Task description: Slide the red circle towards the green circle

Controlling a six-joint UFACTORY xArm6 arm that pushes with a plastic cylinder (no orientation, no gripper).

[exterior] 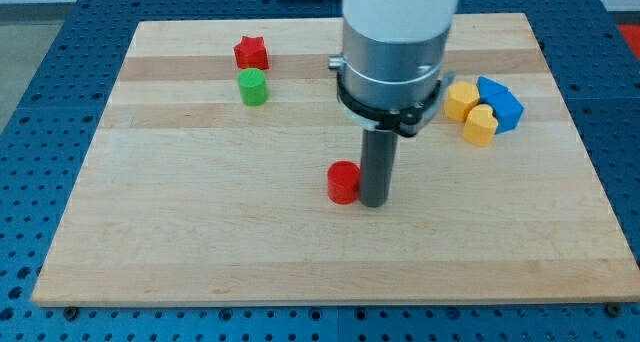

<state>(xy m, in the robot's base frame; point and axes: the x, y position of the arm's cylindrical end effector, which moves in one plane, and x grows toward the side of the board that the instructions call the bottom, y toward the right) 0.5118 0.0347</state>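
red circle (pixel 343 182) first, since it is the task's own block: it sits a little below the middle of the wooden board (pixel 200 252), just at the left side of my tip (pixel 374 203), so close that the two look to be touching, though the exact contact is hard to judge from this angle. going by size — the board is a pale rectangle filling most of the view, resting on a blue perforated surface (pixel 40 42). above it hangs the arm's white and silver body (pixel 395 42), from which the dark rod drops straight down to the wood; there is no gripper here, so nothing opens, closes or holds, and the rod only stands beside the block. toward the view's right edge lies a tight cluster: two blue blocks (pixel 501 104) with two yellow blocks (pixel 461 100) (pixel 481 125) pressed against their left side. at the upper left a red star (pixel 251 53) sits just above the green circle (pixel 253 87) — these two are near each other, well apart from the red circle, up and to its left.
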